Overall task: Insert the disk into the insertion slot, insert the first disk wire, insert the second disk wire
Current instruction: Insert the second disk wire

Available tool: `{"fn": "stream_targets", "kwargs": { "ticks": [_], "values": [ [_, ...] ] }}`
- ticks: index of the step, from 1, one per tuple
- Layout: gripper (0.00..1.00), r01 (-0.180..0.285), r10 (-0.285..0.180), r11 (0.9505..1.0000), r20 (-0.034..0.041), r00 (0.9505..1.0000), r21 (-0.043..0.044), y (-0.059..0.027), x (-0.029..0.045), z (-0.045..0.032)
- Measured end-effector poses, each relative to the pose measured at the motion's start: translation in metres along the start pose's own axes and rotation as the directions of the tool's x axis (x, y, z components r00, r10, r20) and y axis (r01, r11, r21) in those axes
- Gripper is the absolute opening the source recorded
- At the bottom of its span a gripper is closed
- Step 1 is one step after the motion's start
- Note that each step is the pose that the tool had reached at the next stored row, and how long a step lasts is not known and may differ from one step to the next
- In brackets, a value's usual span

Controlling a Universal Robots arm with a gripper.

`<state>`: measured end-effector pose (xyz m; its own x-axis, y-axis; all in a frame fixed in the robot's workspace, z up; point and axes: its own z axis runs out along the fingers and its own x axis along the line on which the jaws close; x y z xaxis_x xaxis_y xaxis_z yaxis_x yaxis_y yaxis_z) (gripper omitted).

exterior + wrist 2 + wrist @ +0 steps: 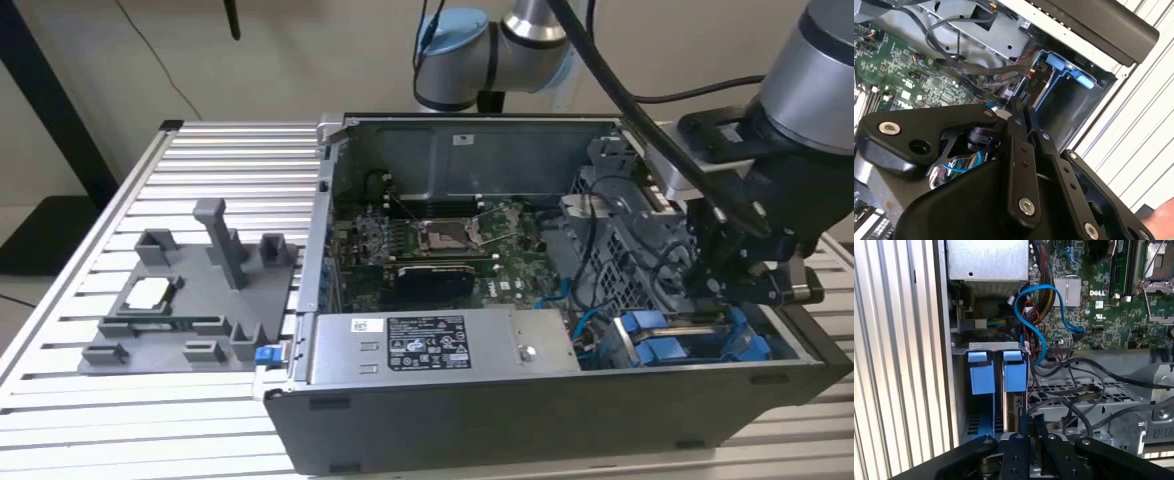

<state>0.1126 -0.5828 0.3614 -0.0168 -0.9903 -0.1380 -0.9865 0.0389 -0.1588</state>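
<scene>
Table: a ribbed metal top that carries everything.
Case: a big grey computer box, lying open on the table.
Arm: grey and black, reaching down into the case on the exterior view's right.
Tray: a grey plastic holder on the table, beside the case on the exterior view's left.
Power box: grey with stickers, at the front of the case.
Board: green, flat on the case floor behind the power box.
Slot: a grey bay with blue tabs, in the case corner at the exterior view's right, just beside the power box.
Disk: standing on its edge in the slot, between the blue tabs, seen in the first wrist view.
Tool: black, right over the slot; its fingers are close together on something thin at the disk's end, but I cannot tell what they pinch.
Blue wire: loops over the board near the slot.
Black wires: lie across a metal cage beside the slot.
</scene>
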Motion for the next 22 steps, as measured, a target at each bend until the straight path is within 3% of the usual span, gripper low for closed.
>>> {"fn": "stream_targets", "kwargs": {
  "ticks": [2,7,22],
  "values": [
    [0.16,0.001,-0.001,1.0,-0.002,1.0,0.0046,0.0003,0.0003,0.0024],
    [0.16,0.002,-0.002,1.0,-0.0157,0.9999,0.007,0.0016,0.0014,0.0096],
    [0.16,-0.004,0.004,1.0,-0.0179,0.9998,0.0089,0.0011,0.0024,0.0191]
  ]
}}
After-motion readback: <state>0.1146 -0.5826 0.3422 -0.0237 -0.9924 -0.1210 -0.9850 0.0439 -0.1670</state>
